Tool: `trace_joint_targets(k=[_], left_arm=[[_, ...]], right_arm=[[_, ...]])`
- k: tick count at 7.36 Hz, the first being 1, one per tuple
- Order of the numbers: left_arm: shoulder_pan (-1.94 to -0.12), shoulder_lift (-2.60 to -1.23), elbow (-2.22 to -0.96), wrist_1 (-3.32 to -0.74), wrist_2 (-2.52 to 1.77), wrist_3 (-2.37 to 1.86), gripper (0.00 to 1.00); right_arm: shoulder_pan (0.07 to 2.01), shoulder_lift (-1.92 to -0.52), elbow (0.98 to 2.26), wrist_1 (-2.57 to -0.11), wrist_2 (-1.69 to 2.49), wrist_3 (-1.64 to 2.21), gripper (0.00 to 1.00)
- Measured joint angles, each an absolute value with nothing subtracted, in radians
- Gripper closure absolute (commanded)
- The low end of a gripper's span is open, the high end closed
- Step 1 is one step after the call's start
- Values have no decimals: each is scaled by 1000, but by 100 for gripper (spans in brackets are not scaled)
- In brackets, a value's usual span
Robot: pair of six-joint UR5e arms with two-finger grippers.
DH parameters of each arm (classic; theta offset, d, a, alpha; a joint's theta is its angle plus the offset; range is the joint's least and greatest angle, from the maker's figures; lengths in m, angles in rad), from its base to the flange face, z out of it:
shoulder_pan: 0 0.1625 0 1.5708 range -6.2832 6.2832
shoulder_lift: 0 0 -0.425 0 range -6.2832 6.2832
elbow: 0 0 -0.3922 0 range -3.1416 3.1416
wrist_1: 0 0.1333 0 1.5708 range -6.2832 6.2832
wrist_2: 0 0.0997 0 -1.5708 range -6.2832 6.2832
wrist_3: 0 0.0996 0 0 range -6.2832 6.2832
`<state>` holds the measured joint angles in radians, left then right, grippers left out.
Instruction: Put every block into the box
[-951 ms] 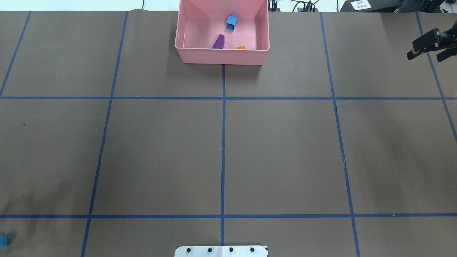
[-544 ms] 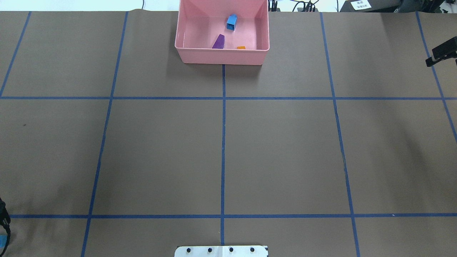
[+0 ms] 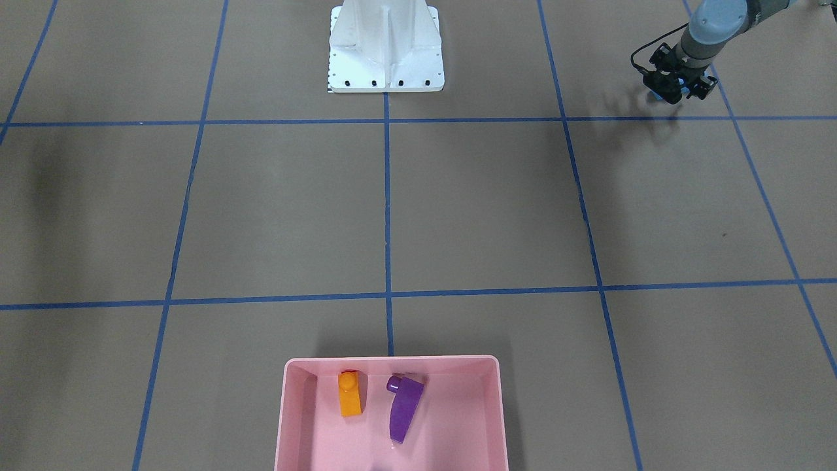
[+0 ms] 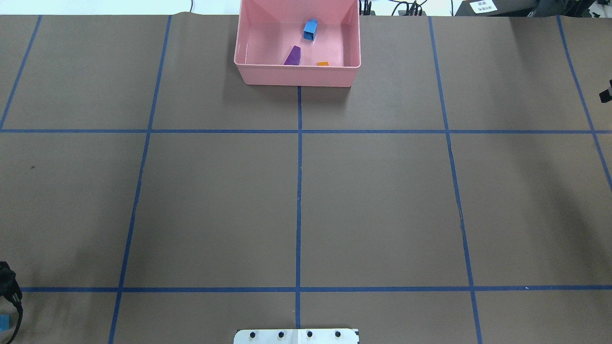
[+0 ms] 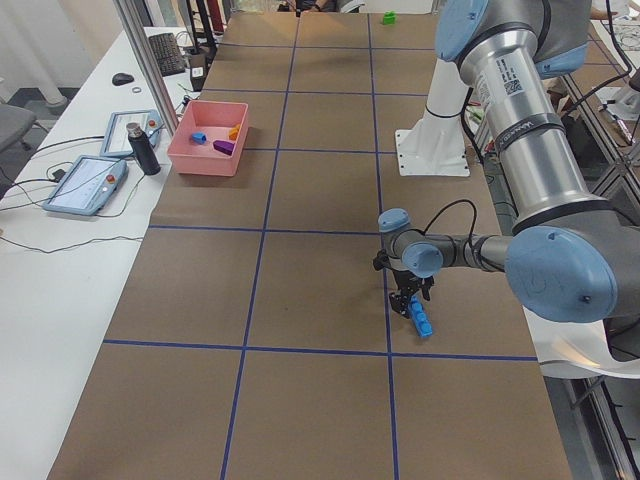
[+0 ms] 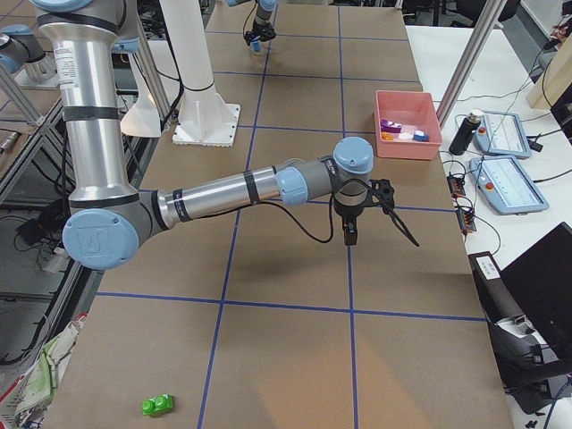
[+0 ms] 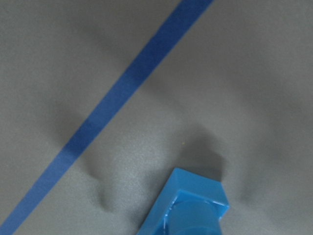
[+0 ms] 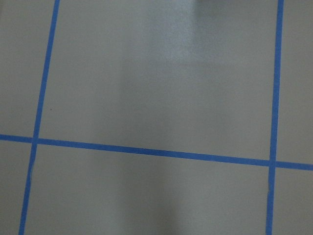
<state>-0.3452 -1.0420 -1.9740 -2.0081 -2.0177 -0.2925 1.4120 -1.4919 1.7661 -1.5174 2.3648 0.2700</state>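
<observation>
- Box: pale pink, at 12 o'clock on the table, with the clock read on the overhead view.
- Purple sloped block: inside the box, near its 6 o'clock wall.
- Orange sloped block: inside the box, just at 3 o'clock of the purple one.
- Small blue block: inside the box, toward 12 o'clock, apart from the other two.
- Long blue block: on the table at 8 o'clock, well apart from the box.
- Green block: on the table, out toward 4 o'clock.
- Left hand: low over one end of the long blue block, fingers parted. We cannot tell whether they touch it.
- Right hand: above the table at 2 o'clock, fingers spread wide, empty.
</observation>
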Motion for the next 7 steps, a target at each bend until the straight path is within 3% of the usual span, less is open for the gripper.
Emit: trace_joint_targets(k=[1, 4, 7], left_arm=[[-344, -1041, -1977, -2010, -2017, -291, 100], [-345, -1019, -2016, -2012, -2021, -289, 100], [-413, -955, -2192, -2009, -2149, -293, 100]], right_arm=[[1417, -1497, 1770, -1542, 2361, 238, 0], [1438, -1500, 1776, -1584, 2350, 172, 0], [1452, -1553, 1778, -1598, 2291, 58, 0]])
